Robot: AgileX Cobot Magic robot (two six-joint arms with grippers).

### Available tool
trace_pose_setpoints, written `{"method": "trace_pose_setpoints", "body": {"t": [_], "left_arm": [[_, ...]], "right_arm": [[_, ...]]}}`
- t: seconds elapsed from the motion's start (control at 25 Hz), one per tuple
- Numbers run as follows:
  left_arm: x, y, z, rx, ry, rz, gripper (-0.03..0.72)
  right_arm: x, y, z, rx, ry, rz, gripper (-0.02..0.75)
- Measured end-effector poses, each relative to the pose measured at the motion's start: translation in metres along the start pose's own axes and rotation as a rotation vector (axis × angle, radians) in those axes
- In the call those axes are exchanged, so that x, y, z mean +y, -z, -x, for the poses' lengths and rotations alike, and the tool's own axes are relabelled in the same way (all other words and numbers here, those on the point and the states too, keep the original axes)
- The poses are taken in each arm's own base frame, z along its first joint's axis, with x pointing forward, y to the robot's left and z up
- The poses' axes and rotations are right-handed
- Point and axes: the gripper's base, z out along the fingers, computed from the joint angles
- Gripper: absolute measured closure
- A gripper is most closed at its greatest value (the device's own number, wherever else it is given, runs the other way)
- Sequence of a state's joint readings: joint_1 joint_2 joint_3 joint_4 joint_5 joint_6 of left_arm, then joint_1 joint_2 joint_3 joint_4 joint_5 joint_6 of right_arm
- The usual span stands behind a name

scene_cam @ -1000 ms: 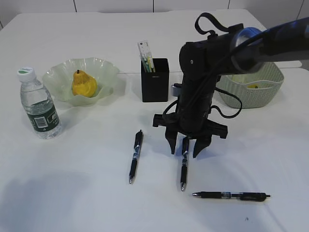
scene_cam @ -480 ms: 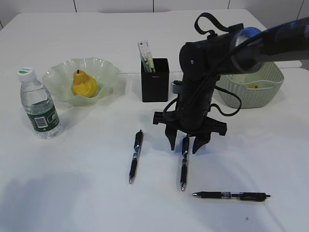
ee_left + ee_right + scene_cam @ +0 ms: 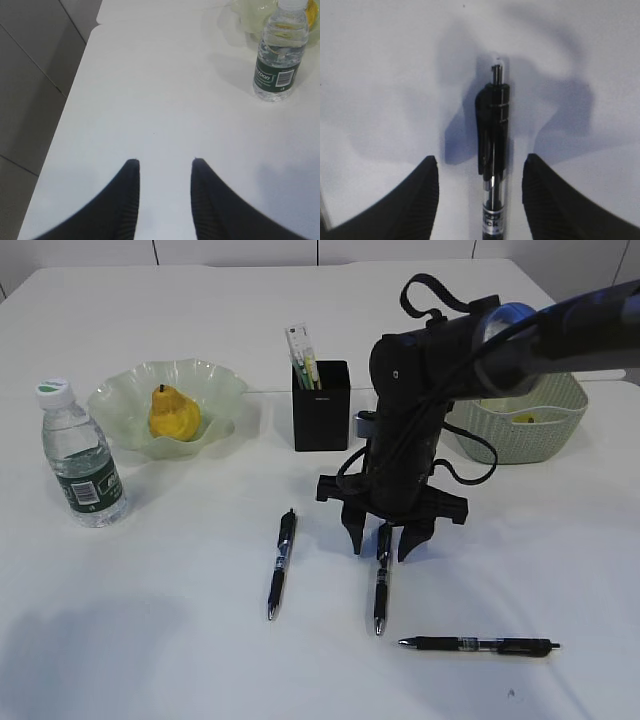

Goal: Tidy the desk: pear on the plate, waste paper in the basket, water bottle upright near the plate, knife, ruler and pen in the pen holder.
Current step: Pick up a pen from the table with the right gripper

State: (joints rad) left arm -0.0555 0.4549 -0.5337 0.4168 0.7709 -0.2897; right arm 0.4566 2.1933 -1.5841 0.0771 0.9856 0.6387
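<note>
Evidently lined up for a grasp, the right gripper [image 3: 384,543] at frame centre stands parted astride the middle pen [image 3: 493,165], gripping nothing, while the left gripper [image 3: 162,167] idles apart and empty.

**Right arm eases down over the middle pen**

My right end effector [image 3: 387,540] sits a touch lower than a second ago, its open fingers now straddling only the clip end of the middle pen [image 3: 381,580] rather than reaching further down its barrel. My upper arm [image 3: 560,325] also leans slightly lower across the basket [image 3: 520,445].
</note>
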Motion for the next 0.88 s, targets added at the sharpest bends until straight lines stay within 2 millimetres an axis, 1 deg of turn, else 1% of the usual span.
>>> {"method": "trace_pose_setpoints", "body": {"t": [0.88], "left_arm": [[0.0000,0.0000,0.0000,0.000,0.000,0.000,0.449]], "right_arm": [[-0.0012,-0.0045,0.0007,0.001,0.006,-0.016,0.309]]}}
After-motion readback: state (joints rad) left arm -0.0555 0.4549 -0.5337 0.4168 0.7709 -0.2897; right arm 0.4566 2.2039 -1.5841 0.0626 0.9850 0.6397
